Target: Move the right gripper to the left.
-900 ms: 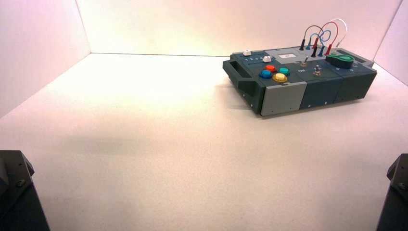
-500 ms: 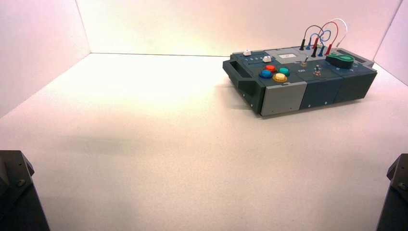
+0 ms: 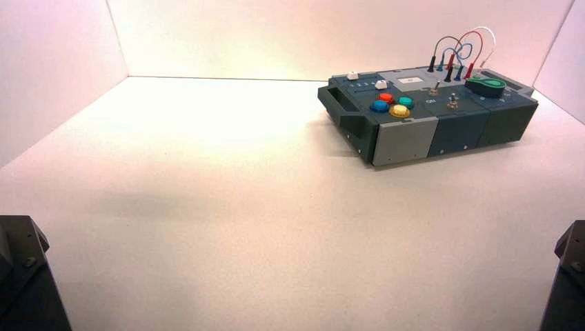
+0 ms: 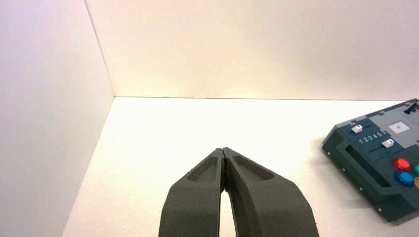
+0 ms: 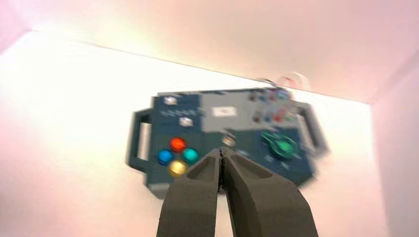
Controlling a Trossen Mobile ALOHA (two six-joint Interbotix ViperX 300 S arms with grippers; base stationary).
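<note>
- Worktop [image 3: 207, 207]: pale surface walled on three sides; most of it bare.
- Box [image 3: 414, 134]: dark teal with one grey front panel, near the worktop's far right corner, turned slightly so its handle end faces the left edge. In the right wrist view the box [image 5: 222, 138] fills the middle, a handle at each end.
- Left arm base [image 3: 24, 276]: dark block at the worktop's near left corner. Right arm base [image 3: 569, 276]: dark block at the near right corner. Neither tool reaches into the high view.
- Right tool [image 5: 223, 152]: fingers pressed together, tips touching, gripping nothing. It points at the box from the near side, tips lined up with the box's middle, between the buttons and the green knob [image 5: 281, 144]. Well apart from the box.
- Left tool [image 4: 224, 150]: fingers closed tip to tip, empty, over the worktop's left half, aimed at the far wall; the box [image 4: 380, 158] sits off to its side.
- Wires [image 3: 462, 48]: red, blue, white and dark loops plugged in at the box's far right corner.
- Buttons, clustered at the box's near left: red [image 3: 386, 97], blue [image 3: 379, 105], teal [image 3: 405, 101], yellow [image 3: 399, 110].
- Two white slider caps [image 4: 356, 129] [image 4: 388, 143] beside numerals 1 2 3 4 5, by the handle end.
- Two small toggle switches [image 3: 452, 101] at the box's centre; position not readable.
</note>
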